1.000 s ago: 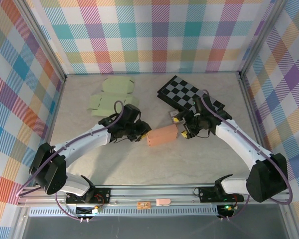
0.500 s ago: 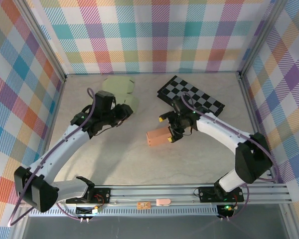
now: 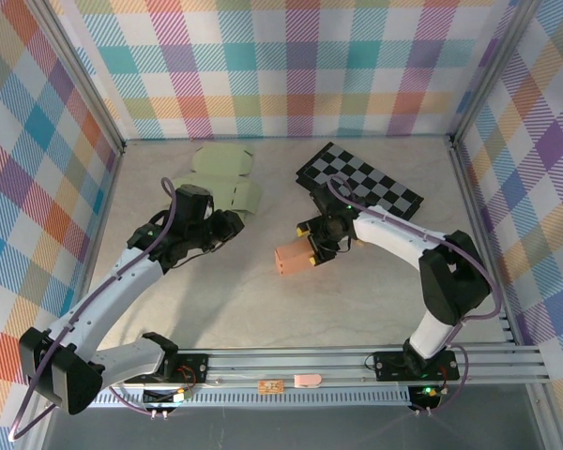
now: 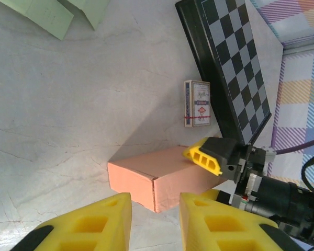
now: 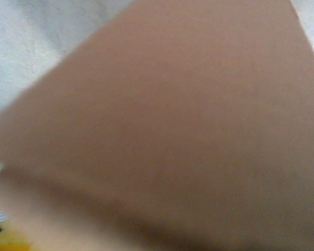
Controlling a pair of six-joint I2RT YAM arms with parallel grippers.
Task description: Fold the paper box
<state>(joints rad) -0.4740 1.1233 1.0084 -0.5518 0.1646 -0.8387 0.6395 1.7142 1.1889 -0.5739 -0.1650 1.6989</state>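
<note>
The salmon paper box (image 3: 293, 258) lies closed on the table, in the middle. In the left wrist view the box (image 4: 146, 180) stands just beyond my left gripper (image 4: 154, 225), which is open with nothing between its yellow fingers. From above, that left gripper (image 3: 231, 224) hangs left of the box, apart from it. My right gripper (image 3: 311, 246) straddles the box's right end. One of its yellow fingers (image 4: 204, 157) lies on the far top edge and the other presses against the near side. A blurred salmon box face (image 5: 172, 130) sits right in front of the right wrist camera.
Flat pale-green box blanks (image 3: 220, 178) lie at the back left. A black chessboard (image 3: 361, 183) lies at the back right, with a card deck (image 4: 197, 103) beside its near edge. Plaid walls enclose the table on three sides.
My left arm pulled back from the box to the left. My right gripper slid left onto the box's right end, its jaws widening and then narrowing around it.
</note>
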